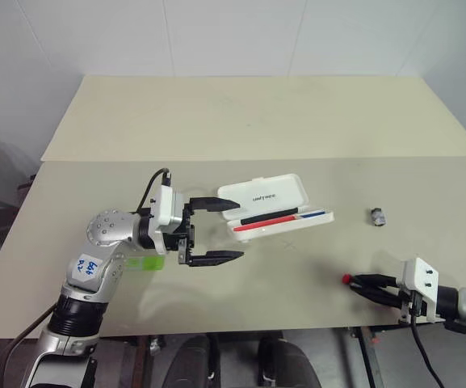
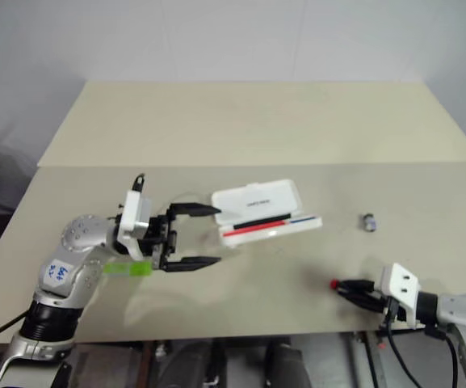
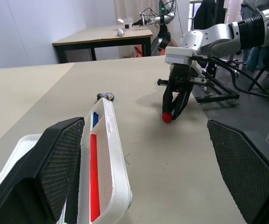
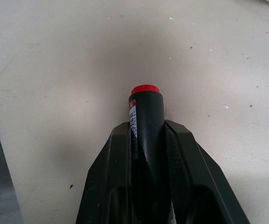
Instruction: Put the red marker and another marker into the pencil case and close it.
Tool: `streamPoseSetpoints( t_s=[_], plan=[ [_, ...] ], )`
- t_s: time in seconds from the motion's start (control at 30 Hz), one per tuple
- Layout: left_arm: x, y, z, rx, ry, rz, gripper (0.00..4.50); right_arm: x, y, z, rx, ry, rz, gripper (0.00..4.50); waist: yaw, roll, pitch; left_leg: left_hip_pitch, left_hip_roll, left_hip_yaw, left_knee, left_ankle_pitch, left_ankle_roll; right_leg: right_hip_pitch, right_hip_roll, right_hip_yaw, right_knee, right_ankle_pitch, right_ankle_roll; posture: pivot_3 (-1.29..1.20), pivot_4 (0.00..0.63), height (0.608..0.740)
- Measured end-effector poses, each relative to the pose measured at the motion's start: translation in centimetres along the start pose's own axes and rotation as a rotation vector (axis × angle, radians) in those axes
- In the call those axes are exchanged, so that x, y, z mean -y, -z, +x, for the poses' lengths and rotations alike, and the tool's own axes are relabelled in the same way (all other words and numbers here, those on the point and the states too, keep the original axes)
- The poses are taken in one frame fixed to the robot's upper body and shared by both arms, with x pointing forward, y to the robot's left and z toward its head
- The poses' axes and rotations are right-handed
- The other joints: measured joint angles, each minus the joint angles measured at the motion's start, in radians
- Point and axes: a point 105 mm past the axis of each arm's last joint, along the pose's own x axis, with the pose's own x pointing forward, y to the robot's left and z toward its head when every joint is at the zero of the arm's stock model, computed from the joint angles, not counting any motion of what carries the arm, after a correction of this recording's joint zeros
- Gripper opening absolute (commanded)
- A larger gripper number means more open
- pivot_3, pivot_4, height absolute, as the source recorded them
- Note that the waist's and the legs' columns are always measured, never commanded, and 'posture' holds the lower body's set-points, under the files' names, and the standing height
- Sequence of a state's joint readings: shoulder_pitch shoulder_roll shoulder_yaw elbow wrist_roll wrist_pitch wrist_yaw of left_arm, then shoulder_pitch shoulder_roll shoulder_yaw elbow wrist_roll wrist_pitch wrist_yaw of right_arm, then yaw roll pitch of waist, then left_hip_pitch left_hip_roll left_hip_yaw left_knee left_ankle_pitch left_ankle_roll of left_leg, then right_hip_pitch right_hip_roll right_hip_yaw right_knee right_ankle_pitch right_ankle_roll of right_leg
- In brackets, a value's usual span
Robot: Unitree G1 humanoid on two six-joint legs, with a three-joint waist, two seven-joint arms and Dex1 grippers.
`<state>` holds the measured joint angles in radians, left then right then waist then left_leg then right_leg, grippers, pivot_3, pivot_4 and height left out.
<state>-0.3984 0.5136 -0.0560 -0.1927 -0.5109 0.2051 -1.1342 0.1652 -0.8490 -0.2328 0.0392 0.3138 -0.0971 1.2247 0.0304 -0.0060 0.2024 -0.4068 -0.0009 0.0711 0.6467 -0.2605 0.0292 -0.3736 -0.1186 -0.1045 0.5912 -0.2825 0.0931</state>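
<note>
Two tools over the bench (image 1: 216,121), w/ plenty of bare surface on the far half and betw. the arms. Right tool (image 1: 360,284) sits low at the near right, close to the bench's near edge, clenched on the red marker (image 4: 146,121); black barrel runs betw. the fingers (image 4: 111,186), small red end poking out past the tips toward the left. Left tool (image 1: 216,229) hangs at left-centre, pointing right, released, fingers spread wide, nothing betw. them; far finger tip (image 1: 226,201) is just beside the left end of the pencil case (image 1: 265,194).

Case lies open at centre, lid tipped back on the far side w/ small dark lettering, tray on the near side. Tray holds a thin red-and-blue stick (image 1: 261,224) and a dark stick (image 1: 269,217) alongside, lengthwise.

Green highlighter (image 2: 128,268) lies on the bench at near left, partly under the left arm, well apart from the case. Small grey object (image 1: 378,216) sits right of the case, apart from it, w/ open bench around.
</note>
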Motion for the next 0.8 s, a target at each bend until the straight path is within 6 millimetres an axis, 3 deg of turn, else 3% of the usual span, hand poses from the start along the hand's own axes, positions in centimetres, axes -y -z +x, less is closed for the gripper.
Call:
streamPoseSetpoints(
  t_s=[0.1, 0.3, 0.47, 0.6, 0.73, 0.8],
  plan=[
    [0.0, 0.0, 0.0, 0.001, -0.001, 0.003, 4.5, 0.8, -0.5, -0.4, -0.031, -0.001, 0.004, 0.62, -0.002, 0.001, 0.001, -0.001, 0.0, 0.0, -0.001, 0.0, 0.0, -0.002, 0.0, -0.001, 0.0, 0.0, 0.0, 0.0, 0.15, 0.74],
    [0.0, 0.0, -0.1, 0.005, -0.003, 0.014, 4.5, 2.7, -3.2, -0.7, -0.005, 0.017, -0.048, 0.62, -0.003, 0.002, 0.001, -0.001, 0.001, 0.0, -0.002, 0.0, -0.001, -0.002, 0.002, -0.002, 0.0, -0.002, -0.001, 0.0, 0.15, 0.74],
    [-0.2, -0.1, 0.0, 0.01, -0.008, 0.037, 4.5, 5.5, -10.0, -0.9, 0.087, 0.035, -0.222, 0.62, -0.005, 0.008, 0.005, -0.001, 0.002, 0.003, -0.001, -0.001, 0.0, -0.003, 0.002, -0.001, 0.001, -0.001, 0.0, 0.0, 0.15, 0.74],
    [-0.5, 0.4, -0.3, 0.003, -0.023, 0.024, 4.5, 5.6, -11.1, -0.7, 0.103, 0.025, -0.246, 0.62, 0.007, 0.008, 0.005, -0.003, 0.002, 0.003, -0.001, -0.001, 0.0, -0.003, 0.002, -0.001, 0.0, -0.001, 0.0, 0.0, 0.15, 0.74],
    [-0.7, 0.3, -0.3, 0.0, -0.038, 0.048, 4.5, 6.3, -16.1, 0.9, 0.211, 0.003, -0.38, 0.62, -0.01, 0.008, 0.005, -0.004, 0.002, 0.007, 0.0, -0.001, 0.0, -0.006, 0.002, 0.001, 0.0, 0.0, 0.001, 0.0, 0.15, 0.74],
    [-0.7, 0.3, -0.4, -0.003, -0.045, 0.055, 4.5, 6.4, -17.5, 1.8, 0.256, -0.003, -0.418, 0.62, -0.009, 0.007, 0.005, -0.003, 0.003, 0.007, 0.0, -0.001, 0.0, -0.006, 0.003, 0.0, 0.0, 0.0, 0.001, 0.0, 0.15, 0.74]
  ],
)
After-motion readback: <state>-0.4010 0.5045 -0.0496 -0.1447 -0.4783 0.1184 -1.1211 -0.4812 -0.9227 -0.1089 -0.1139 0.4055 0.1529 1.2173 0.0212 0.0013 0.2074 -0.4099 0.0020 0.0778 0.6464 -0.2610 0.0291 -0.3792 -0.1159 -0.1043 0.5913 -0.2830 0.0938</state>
